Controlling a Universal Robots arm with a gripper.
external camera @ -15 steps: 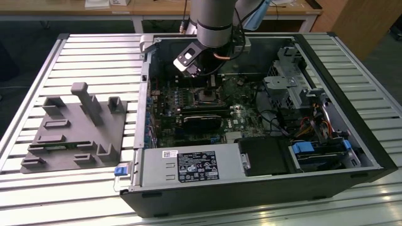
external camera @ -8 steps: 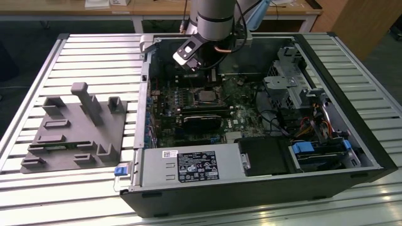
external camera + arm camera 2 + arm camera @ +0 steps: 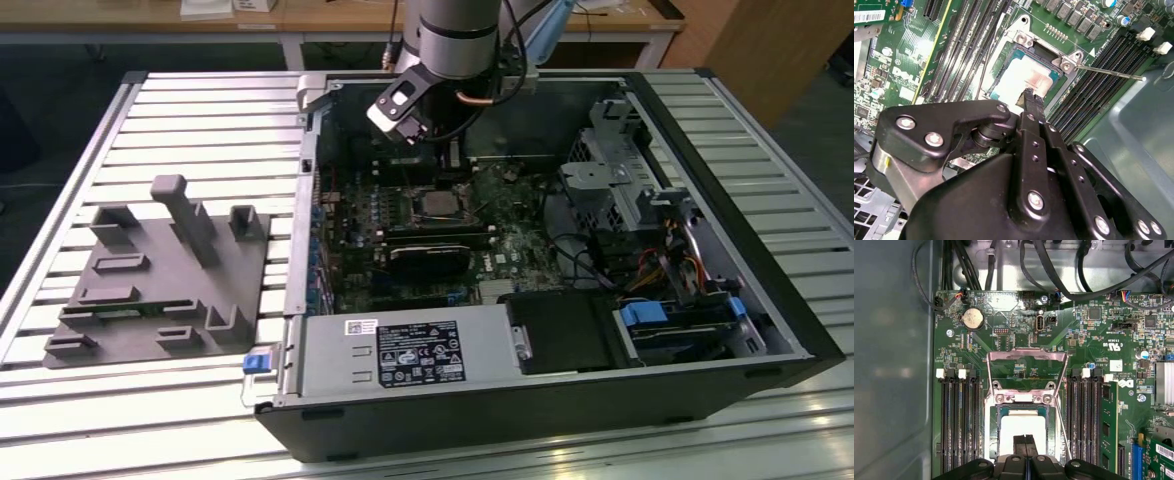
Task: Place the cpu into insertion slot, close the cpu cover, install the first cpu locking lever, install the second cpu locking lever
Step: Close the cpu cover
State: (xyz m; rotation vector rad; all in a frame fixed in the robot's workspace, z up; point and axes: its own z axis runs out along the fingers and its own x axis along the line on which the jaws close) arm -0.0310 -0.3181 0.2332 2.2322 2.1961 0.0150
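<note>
The cpu (image 3: 1024, 432) lies flat in the insertion slot (image 3: 1052, 430), its pale metal top bright under the light; the second wrist view shows the cpu (image 3: 1026, 75) too. The cpu cover (image 3: 1026, 357) is swung open, a silvery frame standing off the slot's hinge side. A thin locking lever (image 3: 1109, 72) sticks out sideways, unlatched. My gripper (image 3: 1025, 442) hovers just over the chip's near edge, its black fingers (image 3: 1033, 107) pressed together with nothing between them. In the exterior view the gripper (image 3: 451, 168) reaches into the case above the slot (image 3: 435, 205).
Long black memory slots (image 3: 956, 425) flank the socket on both sides. A green card (image 3: 1109, 430) stands in one of them. Black cables (image 3: 1064, 270) run along the case wall. Outside the case, a grey fixture block (image 3: 160, 275) sits on the slatted table.
</note>
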